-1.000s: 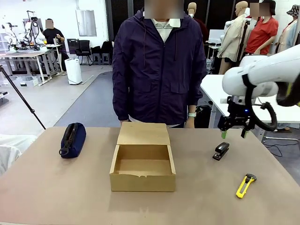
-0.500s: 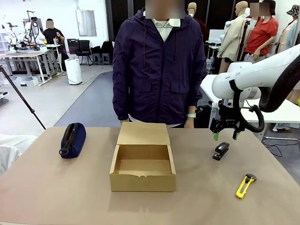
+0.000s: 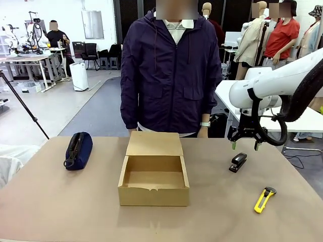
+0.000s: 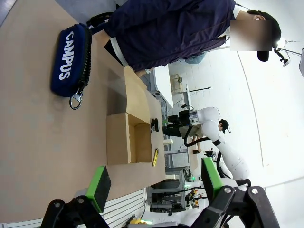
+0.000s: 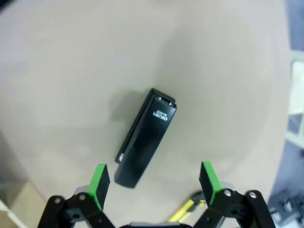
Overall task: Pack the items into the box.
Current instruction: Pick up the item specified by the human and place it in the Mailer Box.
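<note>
Front view: I see the right gripper (image 3: 245, 146), black with green pads, hanging just above the small black wedge-shaped stapler (image 3: 238, 162), fingers pointing down and set apart, gripping nothing. The stapler lies on the brown table (image 3: 60, 201), well to the right of the shallow tan cardboard box (image 3: 153, 194). The box sits at the table's middle with its hinged flap folded back toward the person in a dark zip jacket (image 3: 171, 75) standing at the far edge. The slim yellow utility knife with a black end (image 3: 264, 198) lies nearer my side, apart from the stapler and outside the box. A navy zippered pouch (image 3: 78, 149) lies on the left of the table.

Right wrist view: the stapler (image 5: 146, 137) lies flat and slanted on the table. Its lower end is beside one green pad (image 5: 99, 183), and the fingers stand wide to either side without touching it. A bit of the yellow knife (image 5: 183, 211) shows near the bottom edge.

Left wrist view: the left gripper (image 4: 156, 183) is spread wide and holds nothing, raised over the table. Beyond it I make out the pouch (image 4: 71, 54), the box (image 4: 116, 145), the stapler (image 4: 154, 125) and the knife (image 4: 155, 157).
</note>
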`<state>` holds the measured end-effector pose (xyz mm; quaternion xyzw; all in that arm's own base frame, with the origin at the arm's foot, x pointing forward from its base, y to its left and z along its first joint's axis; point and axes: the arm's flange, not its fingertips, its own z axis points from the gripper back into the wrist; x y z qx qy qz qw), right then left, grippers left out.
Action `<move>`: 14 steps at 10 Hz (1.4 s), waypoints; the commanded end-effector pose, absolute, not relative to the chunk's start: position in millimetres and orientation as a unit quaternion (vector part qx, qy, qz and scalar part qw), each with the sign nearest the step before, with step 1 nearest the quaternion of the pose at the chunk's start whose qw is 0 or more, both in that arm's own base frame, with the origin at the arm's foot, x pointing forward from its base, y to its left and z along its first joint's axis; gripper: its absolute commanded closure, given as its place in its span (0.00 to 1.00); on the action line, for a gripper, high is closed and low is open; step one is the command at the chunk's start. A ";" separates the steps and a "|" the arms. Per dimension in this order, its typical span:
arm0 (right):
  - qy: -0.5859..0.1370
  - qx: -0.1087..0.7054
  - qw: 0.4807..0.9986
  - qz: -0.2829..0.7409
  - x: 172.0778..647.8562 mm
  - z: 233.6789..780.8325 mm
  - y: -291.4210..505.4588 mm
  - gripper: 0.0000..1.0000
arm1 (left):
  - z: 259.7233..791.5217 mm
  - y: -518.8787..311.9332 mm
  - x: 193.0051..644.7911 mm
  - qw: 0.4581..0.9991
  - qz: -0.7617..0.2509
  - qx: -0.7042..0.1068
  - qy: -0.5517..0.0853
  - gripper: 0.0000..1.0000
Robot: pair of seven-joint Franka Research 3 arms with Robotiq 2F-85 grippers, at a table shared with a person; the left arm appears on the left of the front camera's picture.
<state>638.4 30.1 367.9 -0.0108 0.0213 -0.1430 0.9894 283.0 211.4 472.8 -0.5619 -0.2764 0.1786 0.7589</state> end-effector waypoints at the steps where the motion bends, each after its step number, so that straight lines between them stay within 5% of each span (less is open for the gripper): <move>1: 0.006 -0.036 0.957 -0.287 637.5 359.3 38.5 0.00 | 473.8 212.0 283.6 0.753 0.174 -0.568 -0.284 0.00; 12: 0.082 0.019 0.939 -0.334 635.3 303.5 33.9 0.00 | 473.8 212.0 283.6 0.753 0.174 -0.568 -0.284 0.00; 14: 0.071 0.015 0.939 -0.336 632.7 305.9 32.1 1.00 | 473.8 212.0 283.6 0.753 0.174 -0.568 -0.284 0.00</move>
